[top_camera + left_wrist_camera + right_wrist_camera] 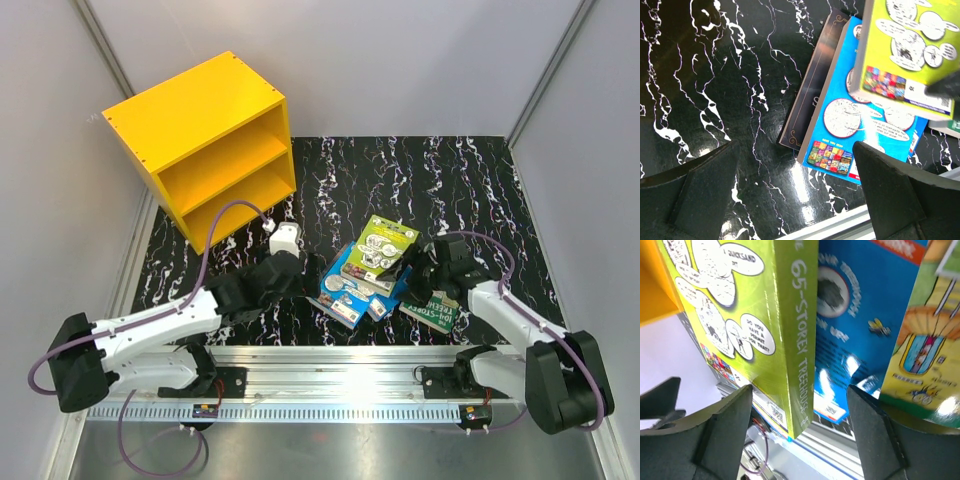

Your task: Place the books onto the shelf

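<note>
Black marbled surface [450, 170] from above: the yellow shelf [200, 110] stands at the far left corner, its open front turned toward the near right, two compartments stacked. The books are piled by the near edge, right of centre. The lime book [388, 240] is on top, long axis near-left to far-right, with the blue book [340, 293] beneath. The green book [432, 310] lies at the pile's right, its pale "104-STOREY" the right way up. The left claw [310, 280] sits just left of the pile, and the right claw [412, 262] is at the lime book's near-right end.

Left wrist now: the left claw [796, 150] is spread wide above the surface. The dark book [812, 85] and blue book [850, 120] lie ahead, the lime book [900, 45] over them.

Right wrist: the right claw [800, 390] has its jaws apart. The lime book [740, 300] is edge-on between them, spine reading "65-STOREY TREEHOUSE", with a gap at one finger. A bubble asks "DO YOU HAVE A PERMIT FOR THAT?"
</note>
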Controlling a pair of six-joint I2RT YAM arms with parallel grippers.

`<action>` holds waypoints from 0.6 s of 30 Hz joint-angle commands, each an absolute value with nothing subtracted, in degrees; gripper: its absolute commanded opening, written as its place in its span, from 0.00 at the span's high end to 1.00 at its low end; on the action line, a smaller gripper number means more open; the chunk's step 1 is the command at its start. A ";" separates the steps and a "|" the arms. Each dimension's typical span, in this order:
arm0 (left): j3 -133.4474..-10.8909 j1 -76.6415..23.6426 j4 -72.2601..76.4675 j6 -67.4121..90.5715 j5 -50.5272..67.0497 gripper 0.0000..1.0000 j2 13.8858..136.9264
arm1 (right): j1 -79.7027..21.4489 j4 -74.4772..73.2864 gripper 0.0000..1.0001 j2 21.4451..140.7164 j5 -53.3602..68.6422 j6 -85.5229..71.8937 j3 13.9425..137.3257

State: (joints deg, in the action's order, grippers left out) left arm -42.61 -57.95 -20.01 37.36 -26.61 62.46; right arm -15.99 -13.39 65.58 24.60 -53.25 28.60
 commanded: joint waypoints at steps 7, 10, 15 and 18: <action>-43.42 -59.33 -18.63 39.02 -28.21 0.02 65.39 | -16.70 -15.84 0.25 66.00 24.61 -50.36 27.07; -43.24 -59.68 -18.98 39.37 -28.74 0.02 65.48 | -16.70 -12.24 0.36 67.50 23.91 -51.59 26.37; -43.68 -59.85 -19.95 39.64 -29.09 0.02 66.18 | -16.70 -9.84 0.81 70.84 24.61 -52.65 27.33; -43.77 -60.03 -20.83 39.81 -29.62 0.02 66.01 | -16.70 -12.55 0.91 69.44 24.70 -52.47 27.86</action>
State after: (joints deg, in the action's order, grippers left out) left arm -42.61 -59.55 -20.88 38.98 -27.14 65.87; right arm -16.25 -6.07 68.93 29.06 -54.17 28.51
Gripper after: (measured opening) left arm 0.983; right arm 0.278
